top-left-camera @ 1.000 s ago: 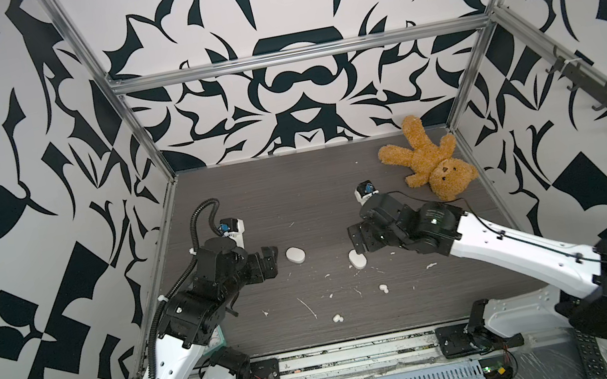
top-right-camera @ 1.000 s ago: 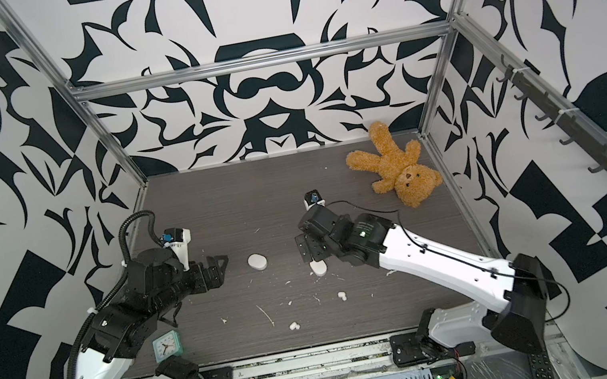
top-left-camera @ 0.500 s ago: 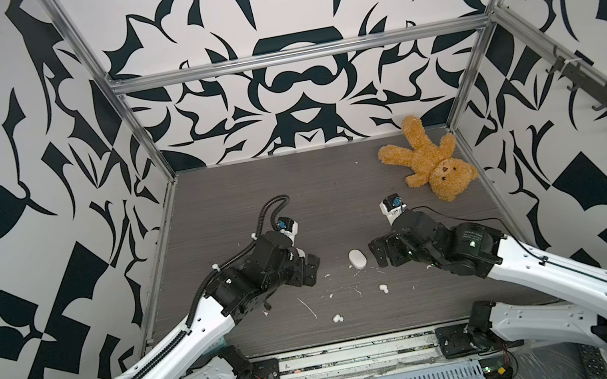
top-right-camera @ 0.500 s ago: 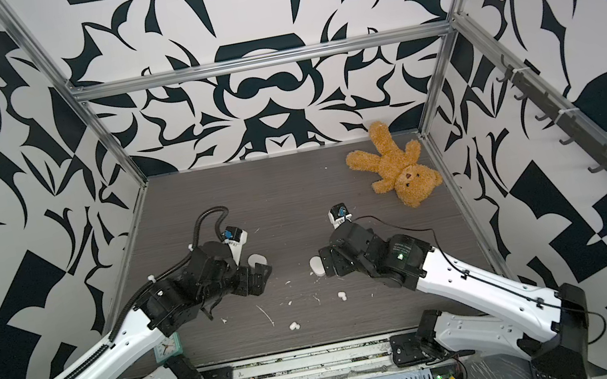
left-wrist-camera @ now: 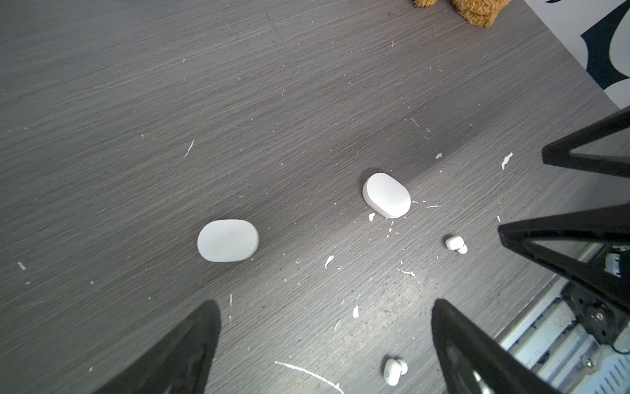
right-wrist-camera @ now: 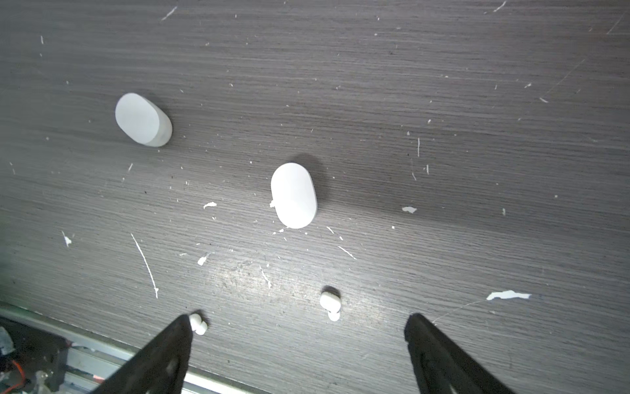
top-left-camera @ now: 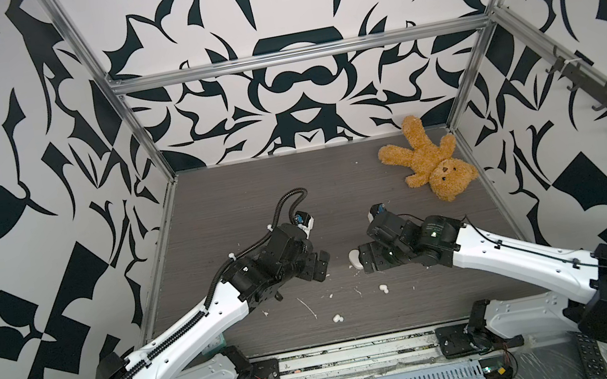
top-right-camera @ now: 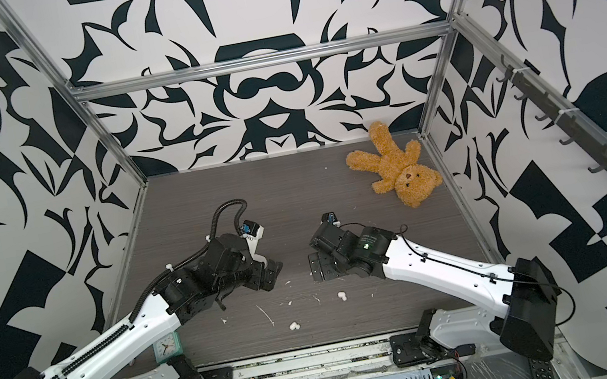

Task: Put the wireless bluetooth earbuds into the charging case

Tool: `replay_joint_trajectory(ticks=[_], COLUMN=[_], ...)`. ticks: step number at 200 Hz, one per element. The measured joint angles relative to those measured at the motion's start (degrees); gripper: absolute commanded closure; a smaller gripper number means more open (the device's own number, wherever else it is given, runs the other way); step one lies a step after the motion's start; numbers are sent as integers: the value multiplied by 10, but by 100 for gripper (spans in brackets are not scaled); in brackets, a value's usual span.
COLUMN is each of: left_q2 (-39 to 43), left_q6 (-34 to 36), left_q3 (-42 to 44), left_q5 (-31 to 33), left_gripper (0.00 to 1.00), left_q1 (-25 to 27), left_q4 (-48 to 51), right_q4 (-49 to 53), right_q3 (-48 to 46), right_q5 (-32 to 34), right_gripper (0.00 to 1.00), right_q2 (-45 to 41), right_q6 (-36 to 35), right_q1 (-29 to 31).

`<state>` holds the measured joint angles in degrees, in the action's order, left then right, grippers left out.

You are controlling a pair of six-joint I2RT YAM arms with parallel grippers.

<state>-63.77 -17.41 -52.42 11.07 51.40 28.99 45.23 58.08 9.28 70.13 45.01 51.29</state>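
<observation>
Two white oval charging cases lie shut on the dark table, one beside the other. In a top view only one case peeks out by my right gripper. Two small white earbuds lie nearer the front edge in both top views: one and another. My left gripper and right gripper face each other mid-table, both open and holding nothing.
A brown teddy bear lies at the back right corner. White flecks and streaks of debris litter the table front. A metal rail runs along the front edge. A small clock stands at the front left.
My left arm has swung from the table's left side toward the middle and now covers one case in the top views. My right gripper has drawn back a little toward the front.
</observation>
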Motion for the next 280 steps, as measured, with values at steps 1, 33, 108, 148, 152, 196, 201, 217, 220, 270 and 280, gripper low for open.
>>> replay_joint_trajectory(ticks=[1, 33, 108, 148, 152, 196, 201, 217, 220, 270, 280], left_q2=[0, 1, 10, -33, -40, -136, -148, -191, -198, -304, -314], left_q6=[2, 40, 81, 83, 83, 89, 91, 101, 104, 148, 155], left_q3=[-1, -21, -5, -11, -14, -68, -75, -100, -104, -178, -188], left_q5=[1, 12, -30, -80, -84, -109, -111, -119, -121, -130, -130], left_gripper=[1, 1, 1, 1, 1, 1, 1, 1, 1, 1, 1], left_q1=[0, 0, 0, 0, 0, 21, 23, 31, 32, 46, 46], left_q4=[0, 7, 23, 23, 23, 21, 21, 20, 20, 39, 42], right_q4=[1, 28, 45, 49, 52, 75, 76, 83, 84, 103, 102], right_q3=[1, 19, 49, 45, 44, 37, 34, 28, 27, 22, 16], right_q5=[0, -1, -5, -1, 2, 26, 27, 27, 27, 18, 9], right_gripper=[1, 1, 1, 1, 1, 1, 1, 1, 1, 1, 1], right_q2=[0, 33, 59, 6, -1, -95, -106, -134, -140, -177, -182], right_q6=[2, 56, 93, 71, 66, 9, 2, -17, -22, -68, -72], right_q1=[0, -11, -30, -68, -72, -112, -117, -129, -131, -141, -141])
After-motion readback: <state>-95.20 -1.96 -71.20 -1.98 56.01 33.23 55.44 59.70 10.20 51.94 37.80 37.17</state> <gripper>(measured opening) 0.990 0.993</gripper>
